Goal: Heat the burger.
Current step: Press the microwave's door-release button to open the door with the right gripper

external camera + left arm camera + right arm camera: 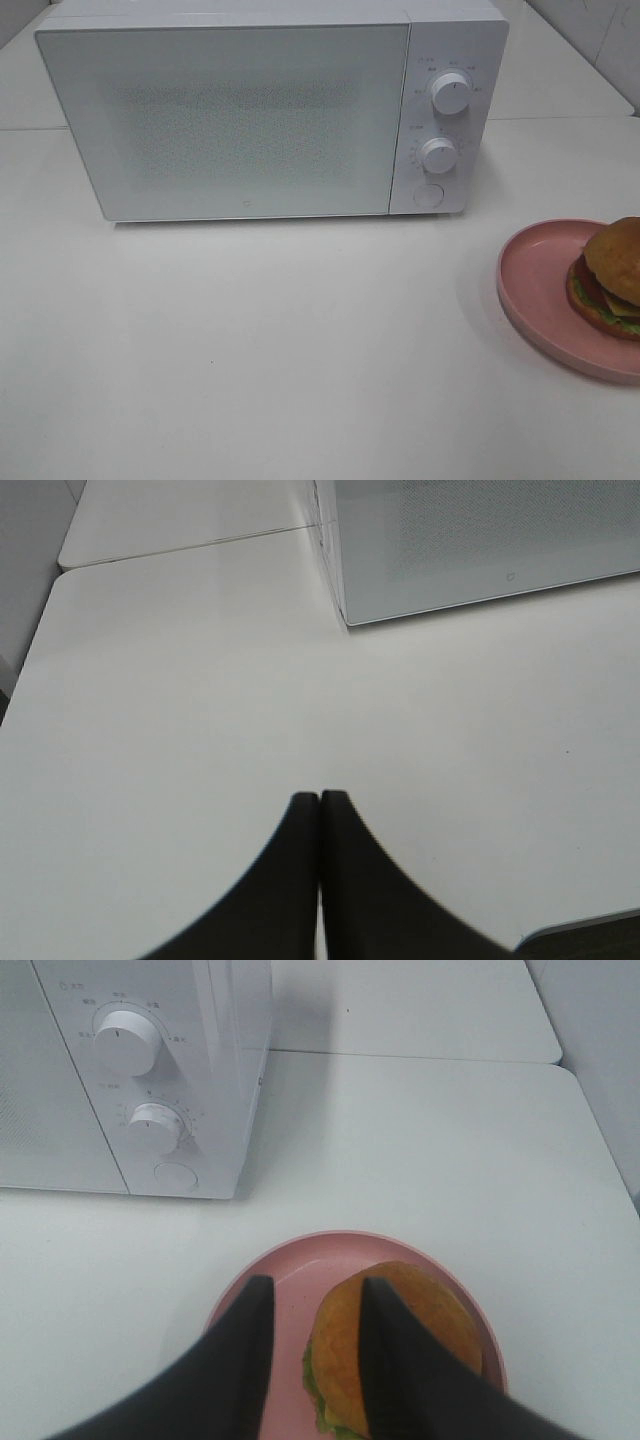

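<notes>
Resting on plate (530,290), burger (612,275), microwave (250,120) labels illegible

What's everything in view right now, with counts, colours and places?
microwave: one, white, back of the table, door shut
knobs: two, white, one above the other on the microwave's right panel
button: one, white, round, below the knobs
plate: one, pink, table's right edge, cut off in the high view
burger: one, brown bun with red, green and yellow filling, on the plate
table: one, white, under everything
left hand: one, black, shut, over bare table near a microwave corner
right hand: one, black, open, near the plate and burger, holding nothing
</notes>
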Robot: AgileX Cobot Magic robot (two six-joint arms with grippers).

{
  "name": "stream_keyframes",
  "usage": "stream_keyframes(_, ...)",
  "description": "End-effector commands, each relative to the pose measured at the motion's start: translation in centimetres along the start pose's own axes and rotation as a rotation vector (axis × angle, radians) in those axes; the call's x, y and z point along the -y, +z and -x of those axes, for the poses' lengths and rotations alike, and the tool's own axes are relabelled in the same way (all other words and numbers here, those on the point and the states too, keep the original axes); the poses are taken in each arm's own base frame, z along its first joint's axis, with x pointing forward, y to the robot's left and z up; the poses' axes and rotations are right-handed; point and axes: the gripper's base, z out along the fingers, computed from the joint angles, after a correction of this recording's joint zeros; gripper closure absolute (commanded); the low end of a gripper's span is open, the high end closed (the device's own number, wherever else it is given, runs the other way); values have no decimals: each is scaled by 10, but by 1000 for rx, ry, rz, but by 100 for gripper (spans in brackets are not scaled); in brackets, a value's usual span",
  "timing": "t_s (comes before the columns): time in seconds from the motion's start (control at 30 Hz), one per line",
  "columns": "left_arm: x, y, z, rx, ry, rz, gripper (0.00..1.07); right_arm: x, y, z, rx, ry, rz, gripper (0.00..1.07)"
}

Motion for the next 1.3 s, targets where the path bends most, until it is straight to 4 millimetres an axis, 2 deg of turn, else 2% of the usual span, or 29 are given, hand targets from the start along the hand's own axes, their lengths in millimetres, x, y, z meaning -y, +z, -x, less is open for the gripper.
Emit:
stream_keyframes(0.03, 1, -3, -1, 38, 0, -4, 106, 1, 14, 8, 37, -2, -3, 100)
stream_keyframes(0.07, 1, -3, -1, 38, 0, -4, 106, 1, 14, 8, 37, -2, -3, 100)
stream_keyframes(0.1, 1, -3, -1, 38, 0, -4, 106, 1, 22, 11, 61, -2, -5, 107)
stream_keyframes(0.13, 1, -3, -1, 38, 0, -4, 106, 1, 22, 11, 61, -2, -5, 107)
stream_keyframes(0.23, 1, -3, -1, 38, 0, -4, 106, 1, 41, 16, 86, -2, -7, 107)
stream_keyframes(0.3, 1, -3, -1, 38, 0, -4, 106, 1, 46, 17, 95, -3, -4, 107)
stream_keyframes(0.33, 1, -3, -1, 38, 0, -4, 106, 1, 57, 19, 109, 3, -3, 107)
stream_keyframes(0.43, 1, -3, -1, 38, 0, -4, 106, 1, 67, 18, 109, 18, -3, 107)
stream_keyframes(0.5, 1, -3, -1, 38, 0, -4, 106, 0, 87, 17, 117, 18, -1, 107)
stream_keyframes(0.6, 1, -3, -1, 38, 0, -4, 106, -2, 92, 17, 116, 13, 8, 107)
stream_keyframes(0.63, 1, -3, -1, 38, 0, -4, 106, -8, 100, 16, 118, 0, 30, 107)
stream_keyframes(0.67, 1, -3, -1, 38, 0, -4, 106, -8, 100, 16, 118, 0, 30, 107)
stream_keyframes(0.73, 1, -3, -1, 38, 0, -4, 106, -24, 113, 12, 117, -28, 82, 107)
stream_keyframes(0.77, 1, -3, -1, 38, 0, -4, 106, -24, 113, 12, 117, -28, 82, 107)
stream_keyframes(0.8, 1, -3, -1, 38, 0, -4, 106, -35, 122, 9, 109, -49, 120, 107)
stream_keyframes(0.83, 1, -3, -1, 38, 0, -4, 106, -35, 122, 9, 109, -49, 120, 107)
stream_keyframes(0.87, 1, -3, -1, 38, 0, -4, 106, -48, 128, 5, 99, -73, 161, 107)
stream_keyframes(0.9, 1, -3, -1, 38, 0, -4, 106, -48, 128, 5, 99, -73, 161, 107)
stream_keyframes(0.97, 1, -3, -1, 38, 0, -4, 106, -72, 137, -2, 91, -115, 234, 107)
stream_keyframes(1.0, 1, -3, -1, 38, 0, -4, 106, -72, 137, -2, 91, -115, 234, 107)
stream_keyframes(1.03, 1, -3, -1, 38, 0, -4, 106, -81, 140, -6, 89, -130, 263, 107)
stream_keyframes(1.13, 1, -3, -1, 38, 0, -4, 106, -86, 142, -8, 87, -134, 277, 107)
stream_keyframes(1.17, 1, -3, -1, 38, 0, -4, 106, -93, 146, -12, 76, -126, 297, 107)
stream_keyframes(1.3, 1, -3, -1, 38, 0, -4, 106, -101, 156, -23, 27, -79, 315, 107)
